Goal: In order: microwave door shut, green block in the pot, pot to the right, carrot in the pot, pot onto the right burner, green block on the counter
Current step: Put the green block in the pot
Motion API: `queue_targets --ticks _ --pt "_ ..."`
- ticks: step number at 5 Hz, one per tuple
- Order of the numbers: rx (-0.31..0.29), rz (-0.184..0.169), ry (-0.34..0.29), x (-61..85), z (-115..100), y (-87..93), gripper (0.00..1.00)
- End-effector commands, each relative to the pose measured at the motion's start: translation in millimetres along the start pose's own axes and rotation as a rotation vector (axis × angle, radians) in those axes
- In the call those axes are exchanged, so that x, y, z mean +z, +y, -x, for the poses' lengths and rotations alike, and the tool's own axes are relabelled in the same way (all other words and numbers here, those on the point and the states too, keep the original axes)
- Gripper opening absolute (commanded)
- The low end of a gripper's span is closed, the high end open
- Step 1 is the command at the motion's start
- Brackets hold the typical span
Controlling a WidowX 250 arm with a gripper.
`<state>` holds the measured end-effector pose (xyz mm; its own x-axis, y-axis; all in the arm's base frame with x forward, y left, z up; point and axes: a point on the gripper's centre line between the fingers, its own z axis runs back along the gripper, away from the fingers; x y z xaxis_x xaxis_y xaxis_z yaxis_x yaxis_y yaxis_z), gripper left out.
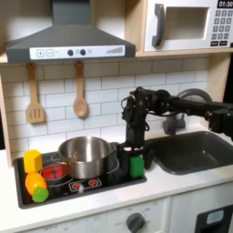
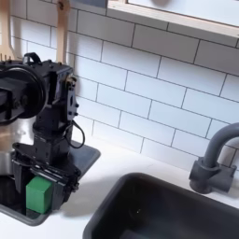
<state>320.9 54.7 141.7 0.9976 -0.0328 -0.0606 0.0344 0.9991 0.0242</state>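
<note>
The microwave door (image 1: 182, 25), white-framed with a dark window and grey handle, sits flush with the microwave at the first exterior view's top right. The steel pot (image 1: 86, 155) (image 2: 7, 154) stands on the black cooktop's middle, toward the back. My gripper (image 1: 136, 164) (image 2: 41, 189) points straight down at the cooktop's right edge. Its fingers press on the sides of the green block (image 1: 136, 167) (image 2: 38, 195), which is low at the cooktop surface. The orange carrot (image 1: 35, 185) lies at the cooktop's front left corner. The white counter (image 1: 164, 187) runs along the front.
A yellow block (image 1: 33, 160) sits behind the carrot. The dark sink basin (image 1: 196, 150) (image 2: 177, 210) and its faucet (image 1: 173, 118) (image 2: 210, 163) are right of the cooktop (image 1: 91, 185). Two wooden utensils (image 1: 80, 100) hang on the tiled wall under the range hood.
</note>
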Motion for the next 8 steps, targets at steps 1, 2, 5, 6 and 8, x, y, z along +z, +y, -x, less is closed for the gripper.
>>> queue_targets --ticks 1,2,5,6,8 --pt "0.026 0.014 0.013 -7.0 0.1 -2.2 0.0" --pt "0.018 0.01 0.001 -1.2 1.0 -3.0 0.0" --pt "-0.014 -0.001 -0.045 36.0 -1.4 4.1 0.0" --pt "0.024 -0.015 -0.088 51.4 -11.3 19.2 0.0" --pt "0.092 -0.049 -0.155 75.6 -26.1 57.9 0.0"
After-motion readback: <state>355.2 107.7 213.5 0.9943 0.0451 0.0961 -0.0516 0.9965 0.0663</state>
